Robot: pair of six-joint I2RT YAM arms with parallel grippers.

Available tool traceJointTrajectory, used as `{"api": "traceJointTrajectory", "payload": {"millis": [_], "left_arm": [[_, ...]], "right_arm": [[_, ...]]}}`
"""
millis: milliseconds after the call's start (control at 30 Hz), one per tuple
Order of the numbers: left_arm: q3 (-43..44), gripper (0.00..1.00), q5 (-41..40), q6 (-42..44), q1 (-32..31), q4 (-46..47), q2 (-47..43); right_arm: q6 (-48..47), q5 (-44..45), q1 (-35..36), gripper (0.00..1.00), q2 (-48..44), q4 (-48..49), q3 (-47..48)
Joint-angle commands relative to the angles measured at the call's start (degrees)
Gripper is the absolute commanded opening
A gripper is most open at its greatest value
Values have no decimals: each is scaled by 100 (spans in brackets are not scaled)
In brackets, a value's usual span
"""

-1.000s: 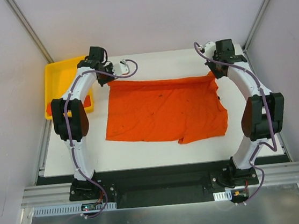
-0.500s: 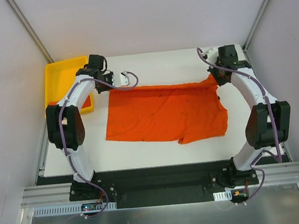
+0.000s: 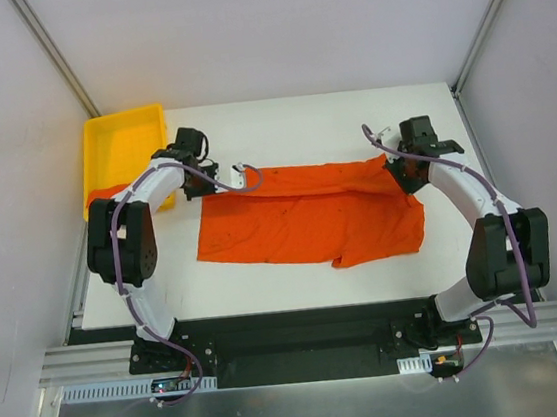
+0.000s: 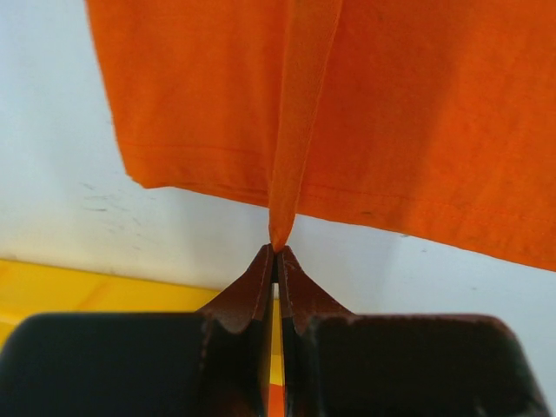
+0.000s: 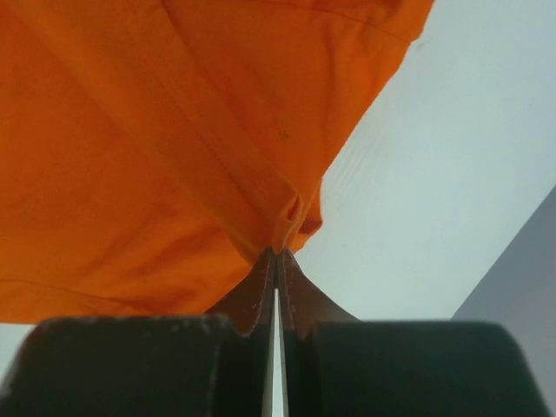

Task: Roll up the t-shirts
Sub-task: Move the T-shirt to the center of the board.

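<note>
Top external view: orange t-shirt (image 3: pixel 310 220) lies spread on the table (image 3: pixel 289 127), near hem flat. Further back, left gripper (image 3: pixel 213 179) and right gripper (image 3: pixel 396 171) each clamp a far corner, holding that edge taut, evidently to start an even roll. Yellow tray (image 3: pixel 115 147) sits far left.

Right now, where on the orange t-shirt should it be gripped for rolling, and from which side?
The far edge, at its two end corners, coming from the left and right ends. The t-shirt lies wide and mostly flat on the table, so that long edge should fold toward the arms evenly. The left gripper and right gripper are each shut on a pinch of it.
</note>
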Motion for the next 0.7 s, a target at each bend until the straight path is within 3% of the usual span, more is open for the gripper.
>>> {"api": "traceJointTrajectory", "payload": {"millis": [0, 367, 667], "left_arm": [[-402, 0, -134, 258, -21, 105, -467], [-359, 0, -266, 522, -47, 430, -731], [-1475, 0, -617, 1357, -56, 685, -1039]], "right_arm": [[198, -14, 101, 1, -465, -182, -339], [155, -67, 101, 1, -518, -296, -313], [128, -278, 119, 1, -527, -454, -585]]}}
